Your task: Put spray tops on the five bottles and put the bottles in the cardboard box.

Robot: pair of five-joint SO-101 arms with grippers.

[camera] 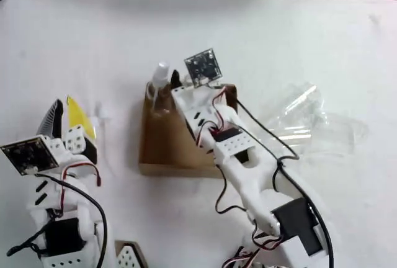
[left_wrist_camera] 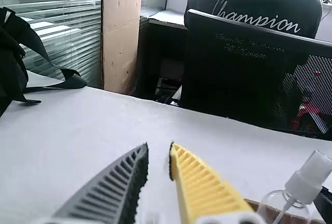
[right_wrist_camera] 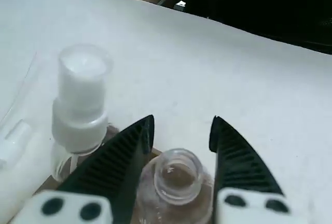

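Note:
The cardboard box (camera: 152, 153) sits mid-table. A clear bottle with a white spray top (camera: 161, 74) (right_wrist_camera: 80, 105) (left_wrist_camera: 303, 180) stands upright in its far left corner. Beside it my right gripper (camera: 170, 87) (right_wrist_camera: 182, 120) has its black fingers pressed against both sides of an uncapped bottle (right_wrist_camera: 176, 180) over the box. My left gripper (camera: 64, 102) (left_wrist_camera: 158, 151) is near the table's left side, its grey and yellow fingers a narrow gap apart with nothing between the tips. A loose spray top (camera: 100, 117) lies on the table just right of the yellow finger.
A crumpled clear plastic bag (camera: 310, 119) lies right of the box. A black bag (left_wrist_camera: 15, 53) rests at the table's far left. A small cardboard piece (camera: 133, 254) is at the near edge. A black chair (left_wrist_camera: 249, 63) stands beyond the far edge.

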